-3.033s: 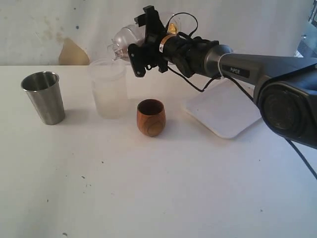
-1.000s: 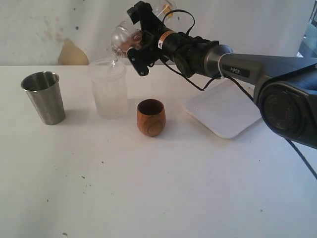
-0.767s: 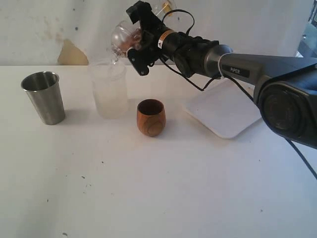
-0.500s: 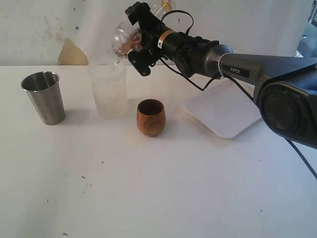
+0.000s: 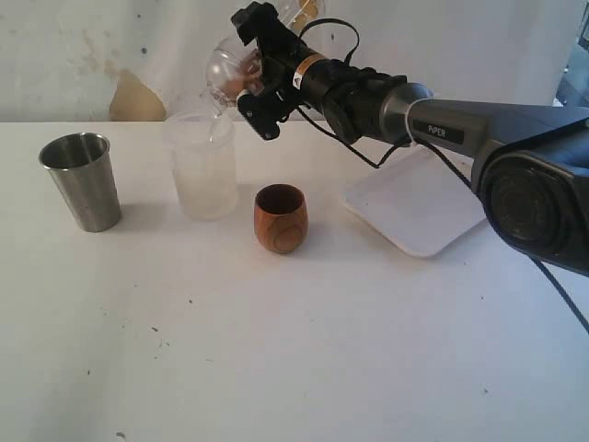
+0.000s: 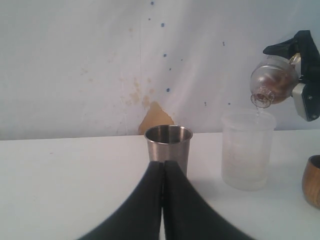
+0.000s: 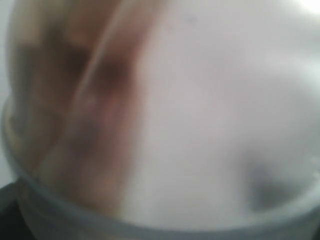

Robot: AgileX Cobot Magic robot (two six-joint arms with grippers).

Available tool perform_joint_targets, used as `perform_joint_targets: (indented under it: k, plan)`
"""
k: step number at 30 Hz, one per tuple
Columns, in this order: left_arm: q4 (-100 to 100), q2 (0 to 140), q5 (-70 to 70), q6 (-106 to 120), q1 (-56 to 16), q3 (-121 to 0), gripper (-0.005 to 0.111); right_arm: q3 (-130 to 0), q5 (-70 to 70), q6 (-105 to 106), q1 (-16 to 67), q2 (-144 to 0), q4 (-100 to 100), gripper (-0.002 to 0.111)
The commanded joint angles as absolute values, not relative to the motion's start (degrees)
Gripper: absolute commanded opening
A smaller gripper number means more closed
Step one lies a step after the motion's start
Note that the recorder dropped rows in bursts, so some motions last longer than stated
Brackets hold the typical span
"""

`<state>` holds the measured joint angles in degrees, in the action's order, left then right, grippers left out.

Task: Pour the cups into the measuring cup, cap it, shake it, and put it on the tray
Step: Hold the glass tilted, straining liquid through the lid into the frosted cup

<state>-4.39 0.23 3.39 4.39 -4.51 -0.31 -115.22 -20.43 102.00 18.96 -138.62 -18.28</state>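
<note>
Steeper tilt; the pour is under way
Exterior: my right claw (image 5: pixel 247 72) grasps the clear vessel (image 5: pixel 224 69), tipped further than before over the frosted cup (image 5: pixel 202 166); left wrist: my left claw (image 6: pixel 163 167) is clenched empty, a thin stream falls; right wrist: only blurred glass.

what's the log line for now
right pincer: clear vessel tilted over frosted cup | left pincer: shut | steel tumbler, wooden cup: standing

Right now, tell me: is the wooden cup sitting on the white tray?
No, the wooden cup stands upright on the table, apart from the tray beside it.
</note>
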Motion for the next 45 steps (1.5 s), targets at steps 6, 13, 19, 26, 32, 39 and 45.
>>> perform_joint_targets:
  k: [6,13,19,26,32,39,45]
  plan:
    - [-4.9,0.0,3.1,4.3,-4.8,0.0,0.0,-115.9,-24.8,102.9,18.8,-137.6,-17.9,0.0]
    - [-4.9,0.0,3.1,4.3,-4.8,0.0,0.0,-115.9,-25.0,104.0,18.8,-137.6,-17.9,0.0]
    - [-4.9,0.0,3.1,4.3,-4.8,0.0,0.0,-115.9,-25.0,106.8,18.5,-137.6,-17.9,0.0]
    - [-4.9,0.0,3.1,4.3,-4.8,0.0,0.0,-115.9,-25.1,107.8,18.3,-137.5,-17.9,0.0]
    - [-4.9,0.0,3.1,4.3,-4.8,0.0,0.0,-115.9,-25.1,107.8,18.3,-137.5,-17.9,0.0]
    - [-4.9,0.0,3.1,4.3,-4.8,0.0,0.0,-115.9,-24.4,107.8,18.3,-137.5,-17.9,0.0]
    - [-4.9,0.0,3.1,4.3,-4.8,0.0,0.0,-115.9,-24.2,108.2,18.3,-137.5,-17.9,0.0]
